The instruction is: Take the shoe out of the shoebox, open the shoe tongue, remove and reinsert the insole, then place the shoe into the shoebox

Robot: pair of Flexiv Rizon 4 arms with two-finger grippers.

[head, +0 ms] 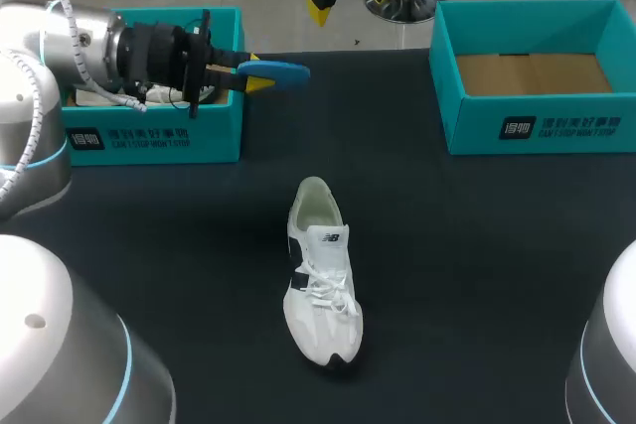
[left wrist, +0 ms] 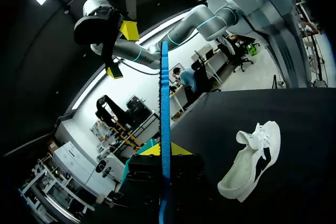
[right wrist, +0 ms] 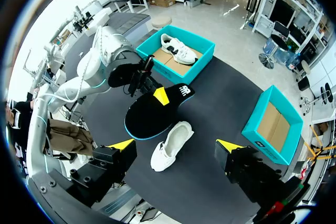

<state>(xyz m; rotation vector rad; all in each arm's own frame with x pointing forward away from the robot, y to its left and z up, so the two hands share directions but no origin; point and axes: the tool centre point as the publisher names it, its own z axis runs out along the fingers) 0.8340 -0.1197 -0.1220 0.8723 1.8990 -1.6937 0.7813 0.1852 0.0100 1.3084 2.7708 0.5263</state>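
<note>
One white shoe [head: 320, 285] lies mid-desk [head: 149, 235], with a logo on its tongue. Behind stand two teal boxes with black print on their fronts. The left box [head: 214, 136] holds a second shoe [right wrist: 178, 49]; the right box [head: 477, 116] shows its cardboard floor. The left hand [head: 248, 71] pinches one blue insole [head: 278, 71] beside the left box. The right hand [head: 350, 2] hangs wide open, farthest.

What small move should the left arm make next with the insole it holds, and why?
Probably carry the insole, clamped in the left gripper, down over the open collar of the shoe. The insole is out and held in the air by the left shoebox, while the shoe lies alone mid-table, so reinsertion looks next.
</note>
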